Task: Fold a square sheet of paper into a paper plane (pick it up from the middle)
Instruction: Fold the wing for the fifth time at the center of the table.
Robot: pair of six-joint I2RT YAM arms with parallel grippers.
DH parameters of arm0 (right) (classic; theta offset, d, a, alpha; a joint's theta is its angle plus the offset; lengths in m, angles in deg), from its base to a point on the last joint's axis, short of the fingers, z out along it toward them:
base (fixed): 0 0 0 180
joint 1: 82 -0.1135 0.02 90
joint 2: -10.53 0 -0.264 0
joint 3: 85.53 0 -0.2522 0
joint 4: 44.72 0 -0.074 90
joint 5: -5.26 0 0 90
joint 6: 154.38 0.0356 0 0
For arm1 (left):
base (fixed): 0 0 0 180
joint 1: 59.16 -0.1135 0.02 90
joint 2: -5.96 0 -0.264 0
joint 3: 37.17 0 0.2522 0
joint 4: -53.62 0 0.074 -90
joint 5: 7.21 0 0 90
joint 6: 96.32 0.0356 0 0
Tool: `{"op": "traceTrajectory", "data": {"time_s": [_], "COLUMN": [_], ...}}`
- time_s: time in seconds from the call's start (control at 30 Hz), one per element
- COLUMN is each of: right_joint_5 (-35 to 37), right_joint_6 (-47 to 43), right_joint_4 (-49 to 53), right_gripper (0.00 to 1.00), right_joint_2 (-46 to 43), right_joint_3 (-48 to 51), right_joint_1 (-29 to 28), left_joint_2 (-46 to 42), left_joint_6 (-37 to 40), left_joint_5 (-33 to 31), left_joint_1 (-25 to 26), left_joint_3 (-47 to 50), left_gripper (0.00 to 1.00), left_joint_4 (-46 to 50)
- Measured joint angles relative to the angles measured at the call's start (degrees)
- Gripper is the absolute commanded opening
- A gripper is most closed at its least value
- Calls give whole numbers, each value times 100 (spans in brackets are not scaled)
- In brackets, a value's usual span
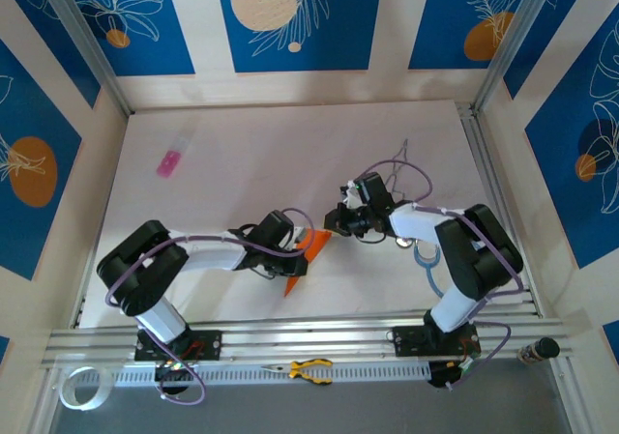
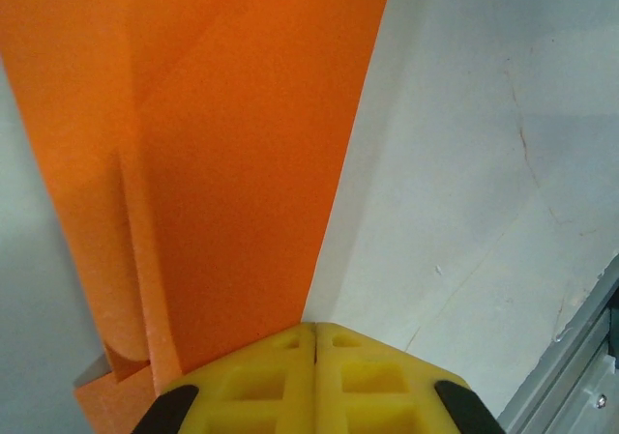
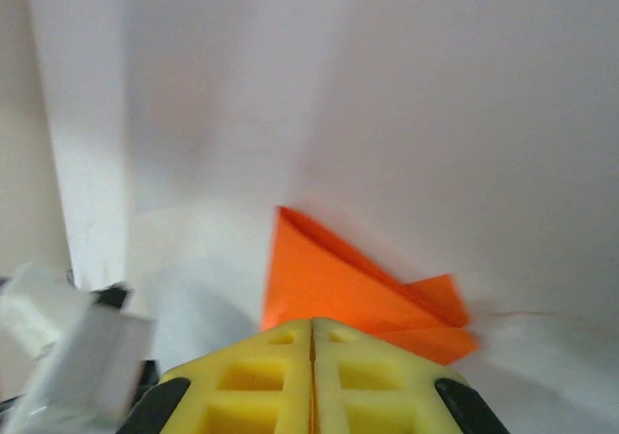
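- While both grippers meet near the middle of the table (image 1: pixel 290 144), the folded orange paper (image 1: pixel 315 245) lies between them, slanting from the right gripper (image 1: pixel 335 228) down past the left gripper (image 1: pixel 301 249) to a point aimed at the near edge.
- Left wrist view: the left gripper (image 2: pixel 314 333) has its yellow fingers (image 2: pixel 261 381) pressed together with no gap.
- From those fingertips the orange paper (image 2: pixel 222 163) spreads forward and to the left, face-on and creased lengthwise; its right edge runs down to the seam and its lower corner passes behind the left finger. I cannot tell whether any paper is pinched.
- Right wrist view: the right gripper (image 3: pixel 311 326) is likewise closed and holds nothing that I can see.
- Just beyond its tips sits the orange paper (image 3: pixel 329 279), a pointed fold with small flaps to the right; its near edge is hidden by the fingers.
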Motion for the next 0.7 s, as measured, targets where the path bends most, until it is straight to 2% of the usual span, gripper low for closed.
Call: {"op": "traceTrajectory", "data": {"time_s": [0.33, 0.7], "right_joint_5": [203, 304], "right_joint_6": [286, 393], "right_joint_4": [-59, -61], "right_gripper": [3, 1], "right_joint_2": [380, 588], "right_joint_3": [155, 160], "right_joint_1": [-647, -468], "left_joint_2": [173, 151], "left_joint_6": [-79, -7], "left_joint_5": [24, 72], "left_joint_1": [-2, -2], "left_joint_3": [-280, -313], "left_gripper": [2, 5], "left_joint_4": [319, 431]}}
